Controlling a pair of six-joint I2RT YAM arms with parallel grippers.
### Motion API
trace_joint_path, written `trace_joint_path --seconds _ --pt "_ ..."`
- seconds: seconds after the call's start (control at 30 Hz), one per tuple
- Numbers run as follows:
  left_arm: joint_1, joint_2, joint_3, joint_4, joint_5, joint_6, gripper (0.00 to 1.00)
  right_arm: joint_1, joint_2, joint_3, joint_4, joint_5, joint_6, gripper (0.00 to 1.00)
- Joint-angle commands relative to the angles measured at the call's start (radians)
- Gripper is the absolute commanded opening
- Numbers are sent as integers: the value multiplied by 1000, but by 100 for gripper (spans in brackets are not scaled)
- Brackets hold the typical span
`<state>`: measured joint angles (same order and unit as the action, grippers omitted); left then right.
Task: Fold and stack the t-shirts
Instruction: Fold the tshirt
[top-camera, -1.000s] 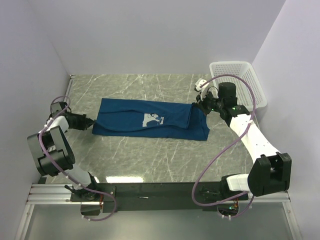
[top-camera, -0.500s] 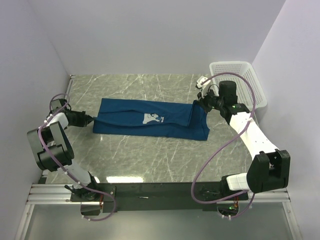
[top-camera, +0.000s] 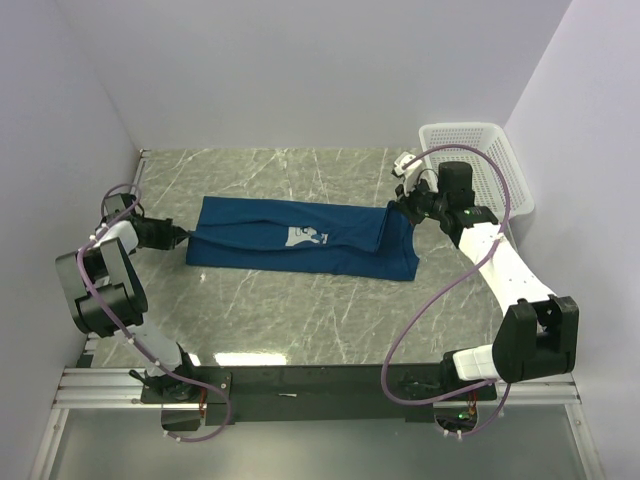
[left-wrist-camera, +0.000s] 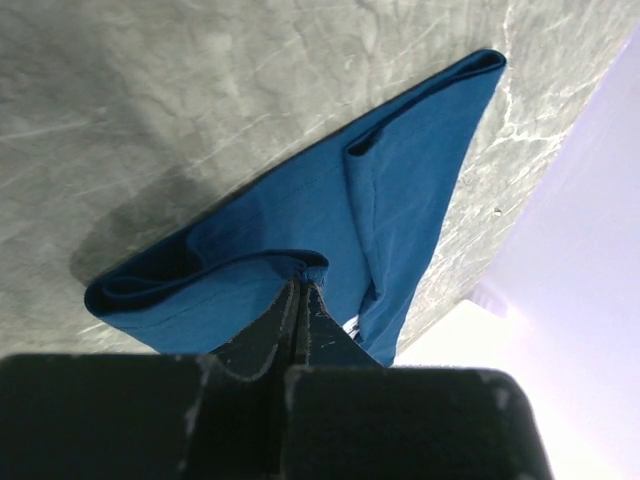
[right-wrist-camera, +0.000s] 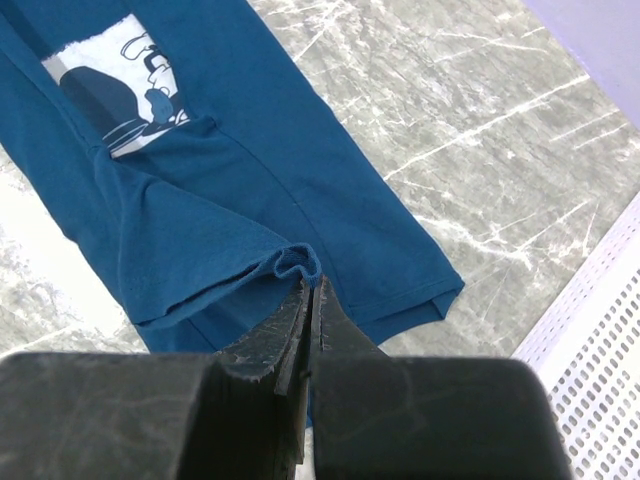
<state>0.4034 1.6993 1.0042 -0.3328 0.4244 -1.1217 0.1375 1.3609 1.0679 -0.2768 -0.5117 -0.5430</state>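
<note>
Blue t-shirt (top-camera: 300, 240) lies on the marble table (top-camera: 300, 320), folded into a long band with the print facing up. Left gripper (left-wrist-camera: 300, 292) has its jaws closed on a thin fold at the band's left end. Right gripper (right-wrist-camera: 308, 285) does likewise at the right end (small bunch only). Risk: either shallow pinch slips under tension, or an uneven lift skews the band and opens the fold.

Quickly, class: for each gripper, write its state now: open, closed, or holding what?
Left gripper: closed, pinching the t-shirt at one end.
Right gripper: closed, pinching the same t-shirt's other end.
</note>
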Motion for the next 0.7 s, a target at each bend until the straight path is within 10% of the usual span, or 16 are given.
trace_joint_path --seconds 0.0,0.67 --pt "-6 5 42 31 -3 -10 1 -10 4 49 48 12 9 0" --pt "-12 28 70 32 8 -24 1 -19 26 66 48 12 8 0"
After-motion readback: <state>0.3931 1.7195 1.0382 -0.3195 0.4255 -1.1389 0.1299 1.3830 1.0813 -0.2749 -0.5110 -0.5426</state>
